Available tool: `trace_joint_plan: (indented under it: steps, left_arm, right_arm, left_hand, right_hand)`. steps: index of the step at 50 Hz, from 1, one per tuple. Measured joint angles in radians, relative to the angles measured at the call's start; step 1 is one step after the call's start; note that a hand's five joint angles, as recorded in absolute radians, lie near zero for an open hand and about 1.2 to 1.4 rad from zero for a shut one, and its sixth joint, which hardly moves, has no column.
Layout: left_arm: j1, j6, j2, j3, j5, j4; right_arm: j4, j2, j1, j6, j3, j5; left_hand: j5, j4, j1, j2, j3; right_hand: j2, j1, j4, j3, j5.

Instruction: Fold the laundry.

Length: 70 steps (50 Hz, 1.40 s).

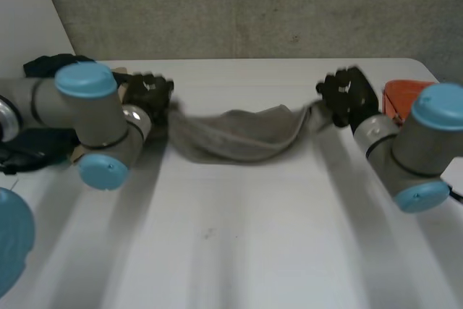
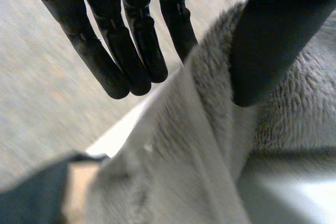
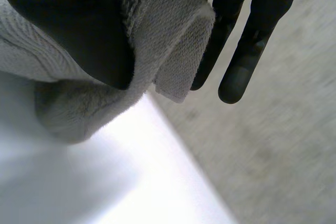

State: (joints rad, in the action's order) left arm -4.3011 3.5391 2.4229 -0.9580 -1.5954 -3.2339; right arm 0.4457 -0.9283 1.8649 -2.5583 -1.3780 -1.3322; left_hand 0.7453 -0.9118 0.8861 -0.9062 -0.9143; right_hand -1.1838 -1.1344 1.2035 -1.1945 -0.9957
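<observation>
towel looks soft, limp, light; left hand and right hand each pinch 1 end, corners suit gripping.

Left robot hand and right robot hand hold opposite ends of a grey towel sagging over the table.

grey arms, light-blue caps, apparently smooth black hands.

The grey fleecy towel stretches along the white tabletop's far edge, left hand at its left end, right hand at its right; a dark heap of clothes lies at the far left corner; an orange object lies at the far right corner.
</observation>
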Motion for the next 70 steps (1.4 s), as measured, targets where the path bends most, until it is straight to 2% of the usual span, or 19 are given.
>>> trace_joint_plan:
  steps: [3, 4, 5, 7, 9, 10, 15, 22, 27, 30, 33, 41, 52, 58, 61, 64, 68, 69, 70]
  left_arm:
    - [0.011, 0.046, 0.039, 0.008, -0.013, 0.059]
    - [0.016, 0.072, 0.046, 0.02, -0.02, 0.1]
    - [0.019, 0.089, 0.047, 0.029, -0.024, 0.128]
    - [0.022, 0.107, 0.038, 0.042, -0.03, 0.171]
    - [0.022, 0.117, 0.018, 0.05, -0.035, 0.211]
    - [0.02, 0.118, 0.006, 0.051, -0.037, 0.227]
    - [-0.017, 0.097, -0.093, 0.008, -0.041, 0.272]
    - [-0.115, 0.029, -0.242, -0.151, 0.003, 0.275]
    - [-0.185, -0.032, -0.307, -0.276, 0.062, 0.271]
    - [-0.227, -0.071, -0.324, -0.346, 0.109, 0.266]
    - [-0.248, -0.091, -0.319, -0.379, 0.144, 0.26]
    - [-0.256, -0.115, -0.259, -0.365, 0.183, 0.231]
    - [-0.218, -0.13, -0.164, -0.239, 0.175, 0.234]
    - [-0.201, -0.13, -0.128, -0.184, 0.162, 0.247]
    - [-0.191, -0.127, -0.109, -0.157, 0.149, 0.256]
    - [-0.179, -0.125, -0.083, -0.124, 0.126, 0.264]
    - [-0.168, -0.123, -0.058, -0.091, 0.089, 0.268]
    - [-0.164, -0.123, -0.053, -0.082, 0.076, 0.269]
    - [-0.16, -0.123, -0.049, -0.074, 0.06, 0.27]
  right_arm:
    - [-0.028, 0.036, 0.0, 0.022, -0.019, -0.02]
    - [-0.059, 0.044, 0.005, 0.029, -0.021, -0.038]
    - [-0.085, 0.046, 0.009, 0.031, -0.02, -0.052]
    - [-0.135, 0.043, 0.018, 0.025, -0.012, -0.077]
    - [-0.191, 0.033, 0.026, 0.009, 0.002, -0.103]
    - [-0.229, 0.025, 0.03, -0.004, 0.013, -0.118]
    - [-0.41, -0.025, 0.024, -0.088, 0.069, -0.15]
    - [-0.586, -0.085, -0.014, -0.153, 0.101, -0.087]
    - [-0.586, -0.096, -0.032, -0.078, 0.074, -0.03]
    - [-0.537, -0.094, -0.041, 0.022, 0.037, -0.005]
    - [-0.499, -0.085, -0.043, 0.082, 0.015, 0.004]
    - [-0.452, -0.048, -0.047, 0.109, -0.023, -0.002]
    - [-0.487, -0.152, -0.084, -0.151, -0.124, -0.006]
    - [-0.5, -0.184, -0.081, -0.237, -0.183, -0.005]
    - [-0.481, -0.178, -0.074, -0.253, -0.202, -0.007]
    - [-0.433, -0.155, -0.067, -0.259, -0.212, -0.019]
    - [-0.377, -0.121, -0.059, -0.259, -0.206, -0.043]
    - [-0.364, -0.113, -0.057, -0.259, -0.203, -0.05]
    - [-0.344, -0.101, -0.055, -0.258, -0.198, -0.061]
  left_hand:
    - [-0.082, 0.075, -0.058, 0.075, 0.079]
    - [-0.255, 0.247, -0.24, 0.248, 0.251]
    - [-0.321, 0.313, -0.311, 0.312, 0.308]
    - [-0.568, 0.559, -0.562, 0.554, 0.548]
    - [-0.568, 0.559, -0.562, 0.554, 0.548]
    - [-0.679, 0.666, -0.642, 0.652, 0.658]
    - [-0.68, 0.669, -0.642, 0.656, 0.658]
    - [-0.68, 0.669, -0.642, 0.656, 0.658]
    - [-0.608, 0.603, -0.573, 0.594, 0.612]
    - [-0.521, 0.516, -0.49, 0.514, 0.523]
    - [-0.53, 0.523, -0.496, 0.518, 0.526]
    - [-0.601, 0.585, -0.546, 0.573, 0.578]
    - [-0.601, 0.585, -0.546, 0.573, 0.578]
    - [-0.598, 0.583, -0.545, 0.571, 0.577]
    - [-0.55, 0.546, -0.519, 0.541, 0.553]
    - [-0.442, 0.436, -0.397, 0.434, 0.443]
    - [-0.074, 0.061, 0.009, 0.043, 0.055]
    - [0.045, -0.06, 0.13, -0.081, -0.069]
    - [0.129, -0.144, 0.208, -0.163, -0.149]
  right_hand:
    - [0.0, 0.0, 0.0, 0.0, 0.0]
    - [0.0, 0.0, 0.0, 0.0, 0.0]
    - [0.014, 0.009, -0.016, 0.016, 0.013]
    - [0.21, 0.178, -0.219, 0.214, 0.195]
    - [0.31, 0.262, -0.318, 0.313, 0.293]
    - [0.444, 0.392, -0.454, 0.443, 0.433]
    - [0.672, 0.614, -0.688, 0.682, 0.68]
    - [0.683, 0.624, -0.704, 0.692, 0.7]
    - [0.683, 0.624, -0.704, 0.692, 0.688]
    - [0.68, 0.621, -0.702, 0.69, 0.665]
    - [0.68, 0.62, -0.699, 0.689, 0.649]
    - [0.626, 0.58, -0.645, 0.633, 0.599]
    - [0.681, 0.626, -0.702, 0.694, 0.696]
    - [0.696, 0.637, -0.717, 0.7, 0.712]
    - [0.696, 0.637, -0.717, 0.7, 0.712]
    - [0.696, 0.636, -0.717, 0.7, 0.712]
    - [0.668, 0.616, -0.688, 0.679, 0.654]
    - [0.592, 0.543, -0.611, 0.602, 0.571]
    - [0.351, 0.304, -0.381, 0.369, 0.362]
